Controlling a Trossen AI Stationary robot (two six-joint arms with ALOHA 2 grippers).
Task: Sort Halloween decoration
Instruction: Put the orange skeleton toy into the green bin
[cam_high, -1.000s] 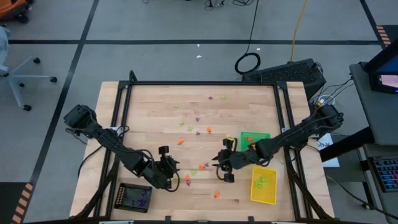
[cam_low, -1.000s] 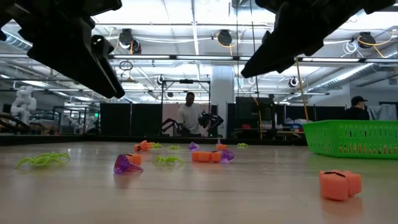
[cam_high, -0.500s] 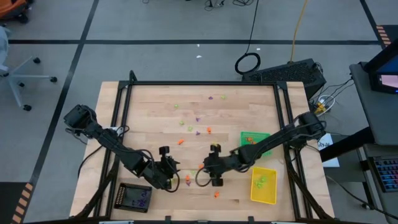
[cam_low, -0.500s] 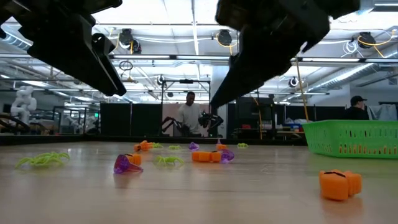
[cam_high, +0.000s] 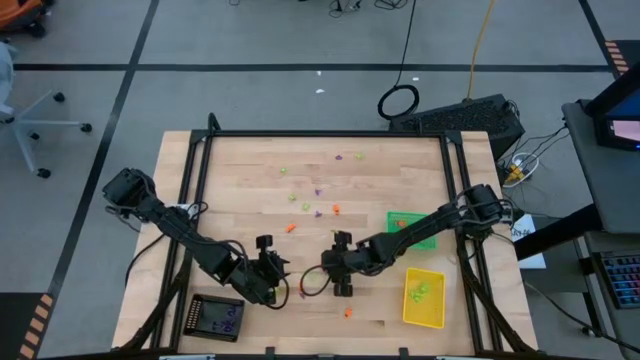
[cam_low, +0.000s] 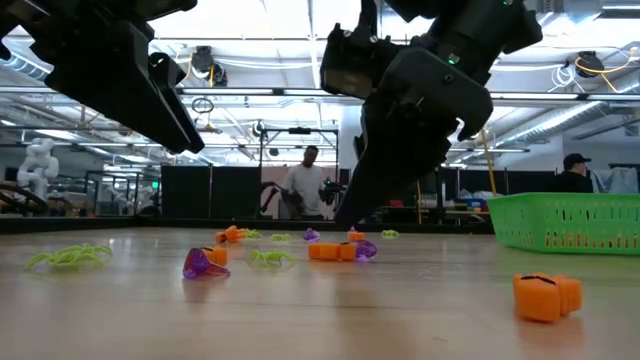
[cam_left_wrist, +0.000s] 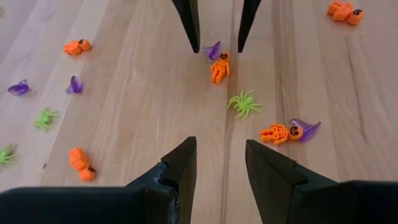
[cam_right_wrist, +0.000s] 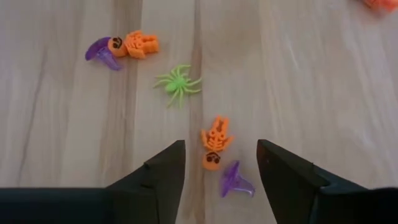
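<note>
Trinkets, small plastic, orange, purple and lime green, lie scattered over the wooden table (cam_high: 240, 170), most of them from its centre toward 12 o'clock, a few nearer the 6 o'clock edge.

Right gripper (cam_right_wrist: 219, 163): low over the table's middle, a little toward 6 o'clock, fingers spread with nothing held between them. Between and just ahead of its fingertips lie an orange skeleton figure (cam_right_wrist: 214, 142) and a purple witch hat (cam_right_wrist: 234, 182), the two close together. Beyond them sit a green spider (cam_right_wrist: 178, 83), then a second orange skeleton (cam_right_wrist: 134, 43) touching another purple hat (cam_right_wrist: 101, 51).

Left gripper (cam_left_wrist: 219, 160): near 7 o'clock on the table, fingers parted, empty, facing the right gripper across the same cluster.

Trays: green tray (cam_high: 409, 226) at 3 o'clock; yellow tray (cam_high: 424, 296) at 4 o'clock, holding a few green pieces; black tray (cam_high: 216, 316) at 7 o'clock, beside the left arm.

Low view: an orange pumpkin piece (cam_low: 546, 295) lies apart in the foreground; a purple piece (cam_low: 203, 264) and a green spider (cam_low: 68, 256) lie farther off.

Room beyond: a person (cam_low: 304, 186) stands in the background, another at the far right.
</note>
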